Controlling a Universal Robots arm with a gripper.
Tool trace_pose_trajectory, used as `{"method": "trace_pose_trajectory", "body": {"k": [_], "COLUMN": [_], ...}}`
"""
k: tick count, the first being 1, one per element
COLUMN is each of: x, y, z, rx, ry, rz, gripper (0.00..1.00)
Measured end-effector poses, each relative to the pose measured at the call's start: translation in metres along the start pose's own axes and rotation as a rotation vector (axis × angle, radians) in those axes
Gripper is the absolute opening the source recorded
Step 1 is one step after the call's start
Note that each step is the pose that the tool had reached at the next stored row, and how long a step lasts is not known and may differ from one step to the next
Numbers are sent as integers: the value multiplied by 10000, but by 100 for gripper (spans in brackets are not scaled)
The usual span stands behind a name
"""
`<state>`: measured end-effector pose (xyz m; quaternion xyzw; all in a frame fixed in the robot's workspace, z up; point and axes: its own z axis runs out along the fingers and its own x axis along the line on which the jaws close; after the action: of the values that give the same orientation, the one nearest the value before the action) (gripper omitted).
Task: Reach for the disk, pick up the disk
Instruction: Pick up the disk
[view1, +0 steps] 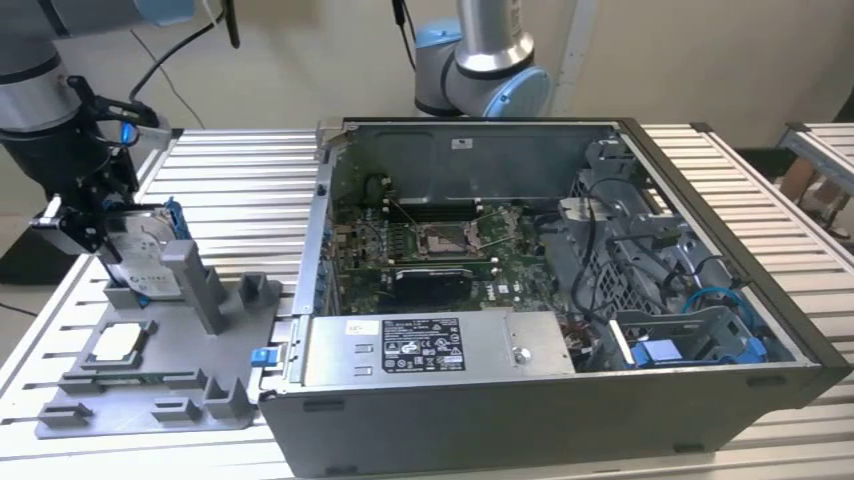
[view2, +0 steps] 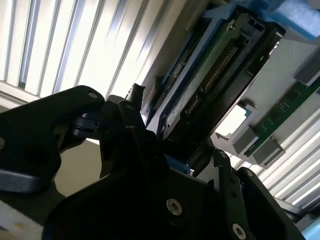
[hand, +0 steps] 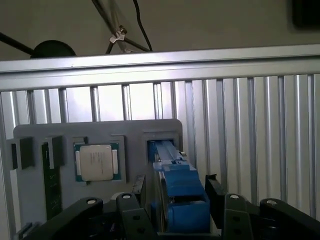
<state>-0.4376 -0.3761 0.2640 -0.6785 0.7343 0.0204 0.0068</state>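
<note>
The disk (view1: 140, 255), upright in the slot of the grey fixture tray (view1: 120, 418) and flanked at its blue bracket by the open gripper (hand: 176, 186), is best drawn straight upward, its white label being shown in the exterior view, its circuit-board face in the second wrist view

Arm (view1: 34, 100) vertical; pincer (view1: 100, 228) downward, wide open

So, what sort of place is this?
Probably a robotics lab for computer assembly: a grey robot arm, an open grey metal computer case, and a grey parts fixture on a slatted aluminium table.
</note>
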Motion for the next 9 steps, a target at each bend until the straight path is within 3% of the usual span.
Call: {"method": "trace_pose_trajectory", "body": {"k": [9], "x": [2], "y": [-1], "z": [42], "rx": [-5], "ry": [-25], "rz": [0], "gripper": [100]}}
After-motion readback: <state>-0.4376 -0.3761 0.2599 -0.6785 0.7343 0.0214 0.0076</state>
